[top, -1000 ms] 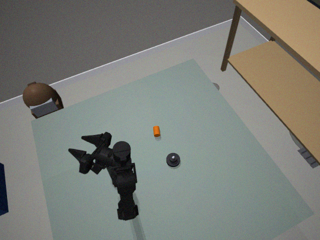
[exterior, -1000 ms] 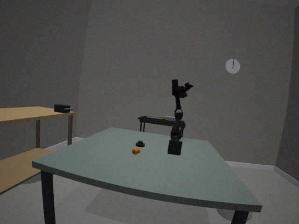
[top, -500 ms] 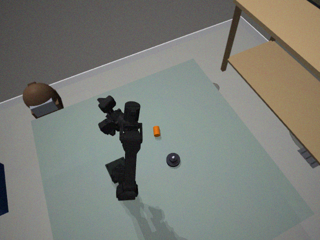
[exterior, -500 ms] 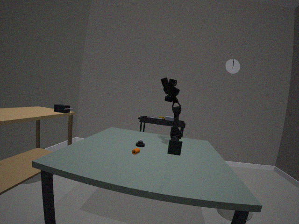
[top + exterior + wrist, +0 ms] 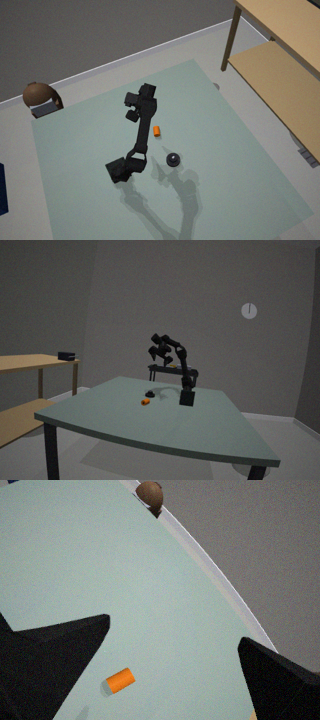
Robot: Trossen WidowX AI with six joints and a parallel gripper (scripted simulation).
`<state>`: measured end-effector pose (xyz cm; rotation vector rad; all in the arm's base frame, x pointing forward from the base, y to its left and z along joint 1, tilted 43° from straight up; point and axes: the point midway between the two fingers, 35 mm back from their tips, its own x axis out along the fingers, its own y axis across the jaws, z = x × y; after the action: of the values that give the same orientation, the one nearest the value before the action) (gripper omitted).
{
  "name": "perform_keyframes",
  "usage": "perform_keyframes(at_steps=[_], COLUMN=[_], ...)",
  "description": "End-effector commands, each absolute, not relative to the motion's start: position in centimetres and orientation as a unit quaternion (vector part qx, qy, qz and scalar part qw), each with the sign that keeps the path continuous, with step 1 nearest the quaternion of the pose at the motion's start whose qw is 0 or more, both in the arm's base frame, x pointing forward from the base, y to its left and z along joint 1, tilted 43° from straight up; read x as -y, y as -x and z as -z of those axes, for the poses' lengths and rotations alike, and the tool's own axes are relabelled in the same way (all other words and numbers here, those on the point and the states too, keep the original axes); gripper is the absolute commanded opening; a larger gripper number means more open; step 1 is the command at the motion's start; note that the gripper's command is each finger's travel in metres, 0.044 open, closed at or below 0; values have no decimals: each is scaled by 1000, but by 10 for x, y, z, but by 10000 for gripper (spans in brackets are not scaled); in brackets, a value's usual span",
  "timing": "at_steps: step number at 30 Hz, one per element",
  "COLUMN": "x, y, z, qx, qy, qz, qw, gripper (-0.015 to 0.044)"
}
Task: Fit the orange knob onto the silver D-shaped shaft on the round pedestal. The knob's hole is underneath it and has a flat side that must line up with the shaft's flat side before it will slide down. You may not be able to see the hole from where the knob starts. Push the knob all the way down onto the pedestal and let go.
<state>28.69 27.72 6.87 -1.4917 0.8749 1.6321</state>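
The orange knob (image 5: 156, 131) (image 5: 145, 401) (image 5: 120, 681) lies on its side on the table. The exterior view shows a dark spot on its near end; the flat of the hole cannot be made out. The round dark pedestal (image 5: 169, 163) (image 5: 149, 395) stands upright near the knob, with the short silver shaft (image 5: 173, 157) at its centre. The shaft's flat side is too small to tell. My gripper (image 5: 130, 108) (image 5: 160, 362) (image 5: 175, 632) is open and empty, high above the table. In the wrist view the knob shows low in the frame, nearer the left finger.
The green table top (image 5: 90, 116) (image 5: 155, 426) carries the arm's base (image 5: 117, 170) (image 5: 187, 398). A wooden shelf unit (image 5: 279, 67) (image 5: 38, 358) stands beyond the table's edge. A brown round chair-like object (image 5: 38, 94) (image 5: 150, 494) is beyond another edge.
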Motion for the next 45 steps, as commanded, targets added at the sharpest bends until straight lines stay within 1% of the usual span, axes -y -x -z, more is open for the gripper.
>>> perform_keyframes(at_steps=[1,4,8,12,14,23,28,45], x=[-230,-196,-151,-100,-83,-86,-70,-57], y=[-312,-324,-335,-337,-336,-333,-330,-329], z=[-17,14,49,73,77,81,99,113], qx=[-494,-581,-666,-720,-732,-732,-732,-732], qy=[568,555,539,530,528,528,528,528], qz=[-526,-435,-307,-177,-137,-134,-134,-133], qw=[396,407,414,411,409,409,409,409], gripper=[440,440,440,440,440,440,440,440])
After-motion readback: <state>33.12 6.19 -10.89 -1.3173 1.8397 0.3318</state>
